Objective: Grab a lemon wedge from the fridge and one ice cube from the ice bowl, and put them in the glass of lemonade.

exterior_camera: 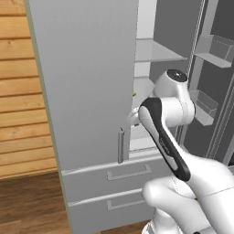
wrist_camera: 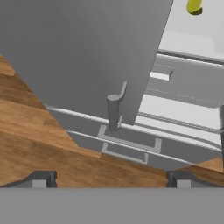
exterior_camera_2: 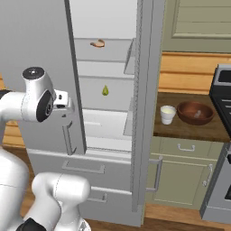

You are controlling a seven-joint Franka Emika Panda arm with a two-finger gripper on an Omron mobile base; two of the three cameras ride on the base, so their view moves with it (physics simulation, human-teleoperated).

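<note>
Risk lies in the fridge door (wrist_camera: 87,57): the released, empty gripper (wrist_camera: 111,178) reaching toward its handle could clip its edge.

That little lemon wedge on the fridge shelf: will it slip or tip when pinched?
The lemon wedge looks tiny and stands narrow end up, so a nudge would probably topple it. Its tapered sides may squirt out of the open end effector. Likely very light.

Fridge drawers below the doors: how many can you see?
2. The upper drawer sits directly under the fridge doors; the lower drawer is beneath it, partly covered by the robot's arm. Both carry flat bar handles. No others can be seen.
</note>
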